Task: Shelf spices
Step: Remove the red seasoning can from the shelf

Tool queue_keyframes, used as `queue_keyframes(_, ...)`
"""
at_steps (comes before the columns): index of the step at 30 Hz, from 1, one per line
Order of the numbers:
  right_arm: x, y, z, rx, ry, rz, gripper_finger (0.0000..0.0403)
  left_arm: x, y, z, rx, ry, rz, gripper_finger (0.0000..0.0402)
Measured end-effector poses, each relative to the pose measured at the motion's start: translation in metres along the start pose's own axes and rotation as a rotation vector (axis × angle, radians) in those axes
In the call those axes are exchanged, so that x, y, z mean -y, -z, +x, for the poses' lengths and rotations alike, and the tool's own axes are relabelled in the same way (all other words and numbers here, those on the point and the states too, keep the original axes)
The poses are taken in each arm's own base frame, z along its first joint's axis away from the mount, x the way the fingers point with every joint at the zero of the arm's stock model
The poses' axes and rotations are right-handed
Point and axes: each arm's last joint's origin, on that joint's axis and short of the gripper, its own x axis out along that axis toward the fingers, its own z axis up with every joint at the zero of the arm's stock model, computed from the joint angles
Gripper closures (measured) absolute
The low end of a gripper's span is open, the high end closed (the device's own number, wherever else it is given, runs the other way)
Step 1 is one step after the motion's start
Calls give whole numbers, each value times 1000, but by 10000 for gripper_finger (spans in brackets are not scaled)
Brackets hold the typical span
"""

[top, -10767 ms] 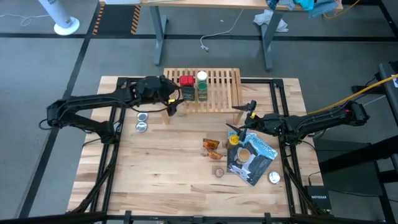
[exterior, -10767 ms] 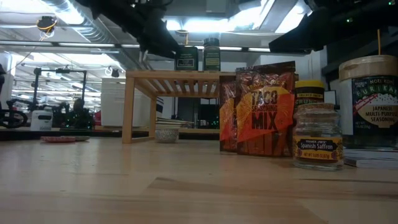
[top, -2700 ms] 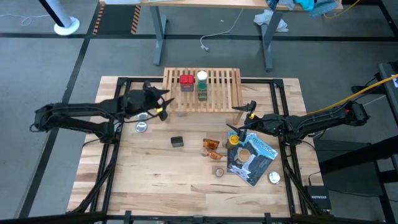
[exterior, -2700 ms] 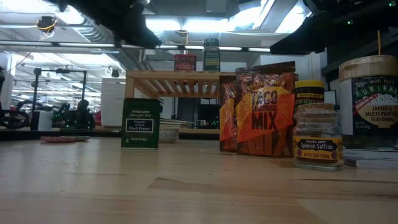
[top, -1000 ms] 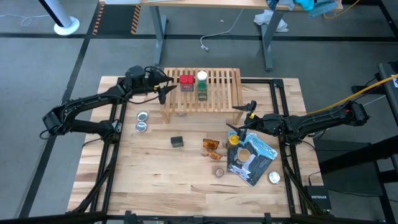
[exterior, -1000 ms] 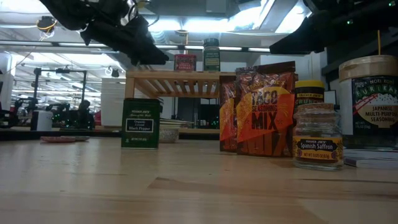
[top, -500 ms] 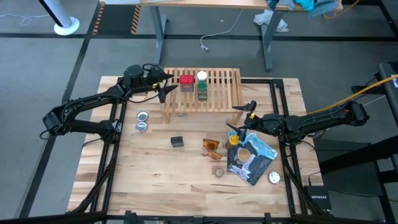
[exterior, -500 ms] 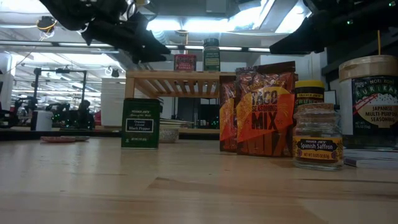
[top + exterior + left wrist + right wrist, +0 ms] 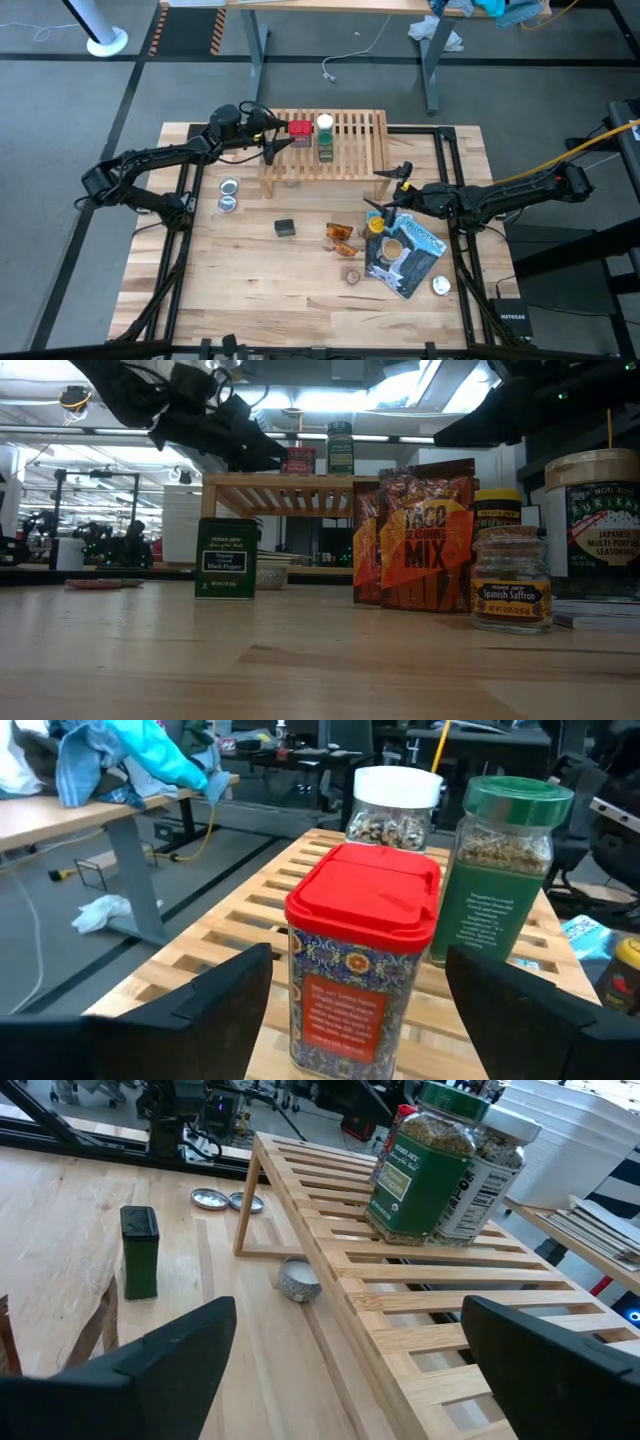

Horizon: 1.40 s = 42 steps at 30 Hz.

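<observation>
The shelf [image 9: 350,150] stands at the table's far side on its short legs. On its slats stand a red-capped jar [image 9: 365,960], a white-capped jar [image 9: 395,805] and a green-capped jar [image 9: 503,870]. My left gripper [image 9: 358,958] is open and level with the red-capped jar [image 9: 300,129], coming from the table's left, one finger at either side of it. A dark square tin [image 9: 285,228], orange packets [image 9: 341,238], a yellow-capped jar [image 9: 376,225] and a tan-capped jar [image 9: 352,276] stand on the table. My right gripper [image 9: 385,190] waits open, right of the shelf.
Two silver discs [image 9: 228,195] lie left of the shelf's front leg. A small round tin [image 9: 297,1278] sits under the shelf. A blue-and-black book [image 9: 405,255] lies at the right, with another silver disc [image 9: 441,285] beside it. The table's near half is mostly bare wood.
My left gripper has gone forward at about the same height, up to the red-capped jar on the shelf. It has turned more level, and its fingers stand as wide apart as a second ago. The jars and the tin have kept their places.
</observation>
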Motion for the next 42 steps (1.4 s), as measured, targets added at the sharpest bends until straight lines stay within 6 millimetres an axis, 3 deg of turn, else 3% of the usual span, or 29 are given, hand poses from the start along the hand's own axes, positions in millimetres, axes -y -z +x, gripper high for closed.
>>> queue_keyframes(30,0,1,0,-10,-2,-5,10,-7,24,28,34,94,65,113)
queue_keyframes(42,0,2,0,-18,-3,-9,10,-2,20,30,69,111,88,223)
